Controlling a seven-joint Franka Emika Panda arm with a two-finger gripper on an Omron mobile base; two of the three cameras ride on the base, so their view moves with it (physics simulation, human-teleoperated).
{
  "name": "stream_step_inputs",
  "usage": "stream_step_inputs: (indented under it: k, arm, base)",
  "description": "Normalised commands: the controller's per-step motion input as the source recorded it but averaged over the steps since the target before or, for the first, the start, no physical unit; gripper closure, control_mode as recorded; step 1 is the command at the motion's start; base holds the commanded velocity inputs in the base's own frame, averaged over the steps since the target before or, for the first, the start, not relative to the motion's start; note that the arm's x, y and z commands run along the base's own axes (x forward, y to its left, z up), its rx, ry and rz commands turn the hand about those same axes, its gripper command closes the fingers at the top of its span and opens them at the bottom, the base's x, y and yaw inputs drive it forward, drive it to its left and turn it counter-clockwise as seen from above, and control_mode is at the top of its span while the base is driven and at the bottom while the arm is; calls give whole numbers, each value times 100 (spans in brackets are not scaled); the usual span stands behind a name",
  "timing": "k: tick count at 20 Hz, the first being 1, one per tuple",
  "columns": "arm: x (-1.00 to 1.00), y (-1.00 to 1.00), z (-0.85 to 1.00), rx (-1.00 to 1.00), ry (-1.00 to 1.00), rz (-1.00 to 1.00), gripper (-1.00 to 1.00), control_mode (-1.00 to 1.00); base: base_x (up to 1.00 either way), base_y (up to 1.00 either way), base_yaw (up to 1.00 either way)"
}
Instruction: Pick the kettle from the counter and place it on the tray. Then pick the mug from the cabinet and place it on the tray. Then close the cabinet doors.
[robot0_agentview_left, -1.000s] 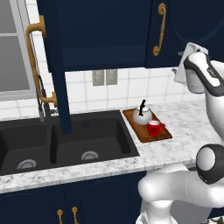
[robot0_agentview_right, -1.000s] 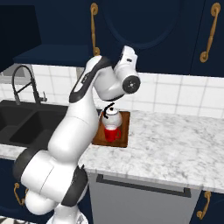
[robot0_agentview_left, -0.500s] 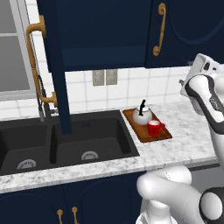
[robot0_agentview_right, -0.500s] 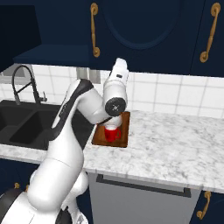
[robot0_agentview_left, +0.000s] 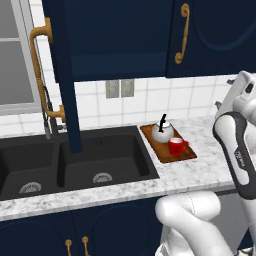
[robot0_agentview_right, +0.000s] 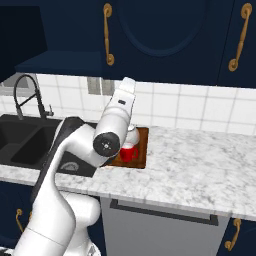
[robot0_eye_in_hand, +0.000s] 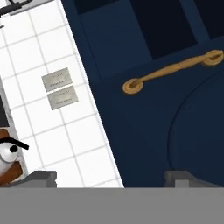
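Cabinet doors (robot0_agentview_left: 65, 75) not both shut: left one stands open over the sink (robot0_agentview_left: 75, 160). Tray (robot0_agentview_left: 170, 155) on the bench (robot0_agentview_right: 200, 165) holds kettle (robot0_agentview_left: 163, 131) and mug (robot0_agentview_left: 176, 146). Hand (robot0_eye_in_hand: 109, 177) empty, wide; may miss the handle (robot0_eye_in_hand: 170, 70) or clip the arm.

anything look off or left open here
One cabinet door stands wide open, edge-on over the sink, while the door beside it is shut. The kettle and mug sit upright on the tray; nothing spilled.
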Motion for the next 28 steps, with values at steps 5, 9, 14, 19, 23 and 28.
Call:
stream_step_inputs:
  k: [5, 9, 14, 19, 23, 28]
  arm:
    - [-10, 7, -9, -4, 1, -1, -100, -100]
    - [-44, 28, 0, -13, -7, -8, -100, -100]
    - [-54, 49, 0, -19, -8, -23, -100, -100]
    - [-29, 61, 0, -19, 0, -29, -100, -100]
    - [-24, 65, 0, -24, 0, -25, -100, -100]
    - [-2, 65, -17, -30, 0, -19, -100, -100]
  base:
    - [0, 0, 0]
    - [0, 0, 0]
    - [0, 0, 0]
    - [0, 0, 0]
    - [0, 0, 0]
    - [0, 0, 0]
